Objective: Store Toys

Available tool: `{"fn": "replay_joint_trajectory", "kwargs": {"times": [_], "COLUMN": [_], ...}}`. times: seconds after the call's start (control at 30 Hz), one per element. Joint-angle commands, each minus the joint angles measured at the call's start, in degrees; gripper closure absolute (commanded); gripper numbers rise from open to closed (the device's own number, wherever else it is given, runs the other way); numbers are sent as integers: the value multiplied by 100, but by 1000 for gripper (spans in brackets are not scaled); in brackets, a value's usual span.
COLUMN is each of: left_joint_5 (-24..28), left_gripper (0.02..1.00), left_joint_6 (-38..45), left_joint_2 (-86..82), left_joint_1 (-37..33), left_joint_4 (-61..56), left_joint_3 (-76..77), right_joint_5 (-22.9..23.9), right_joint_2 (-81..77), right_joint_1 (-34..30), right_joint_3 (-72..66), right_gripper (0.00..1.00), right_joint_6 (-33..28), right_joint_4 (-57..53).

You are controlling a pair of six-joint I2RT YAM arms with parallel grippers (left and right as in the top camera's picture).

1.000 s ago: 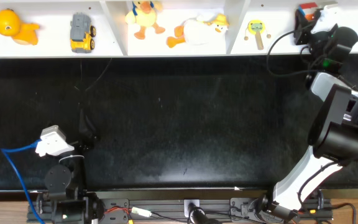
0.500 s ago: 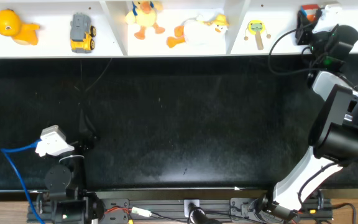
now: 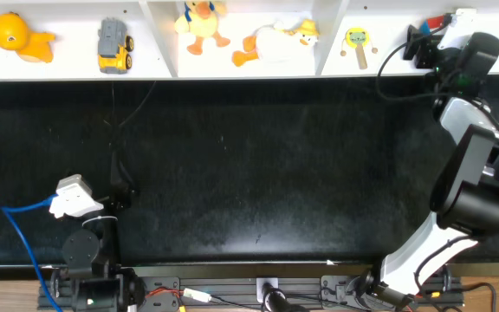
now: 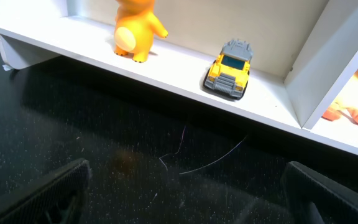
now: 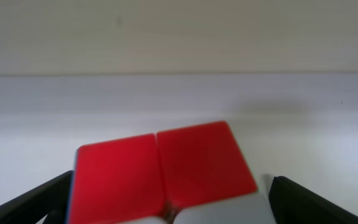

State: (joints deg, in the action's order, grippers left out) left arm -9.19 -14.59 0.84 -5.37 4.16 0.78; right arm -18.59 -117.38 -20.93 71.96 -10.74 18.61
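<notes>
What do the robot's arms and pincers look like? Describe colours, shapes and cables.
The right arm has white links between black joints, with black cables at its wrist. The left arm is black, with a white block trailing a blue cable. Its pincer fingers are dark.

Glossy black tabletop [image 3: 249, 173], smooth white shelf [image 3: 68, 59], seemingly plastic truck [image 4: 229, 70]
</notes>
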Motion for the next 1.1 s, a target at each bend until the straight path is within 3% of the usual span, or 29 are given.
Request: {"fn": "replay_joint_trajectory", "kwargs": {"times": [0.03, 0.93, 1.1], "left_joint_5": [37, 37, 37], "left_gripper": [20, 20, 20], "left_joint_6": [125, 125, 125], "left_joint_2": [-68, -68, -68], "left_joint_1": [-42, -42, -42], "left_joint_4": [-28, -28, -28], "left_joint_3": [-33, -33, -33], "right_joint_5": [68, 2, 4], "right_joint_2": [763, 6013, 6767], "right_joint_1": [-9, 275, 275], "right_joint_3": [-11, -11, -11], "right_gripper": [3, 3, 5], "right_joint_6": [44, -166, 186], "right_joint_4": [-505, -7180, -8129]}}
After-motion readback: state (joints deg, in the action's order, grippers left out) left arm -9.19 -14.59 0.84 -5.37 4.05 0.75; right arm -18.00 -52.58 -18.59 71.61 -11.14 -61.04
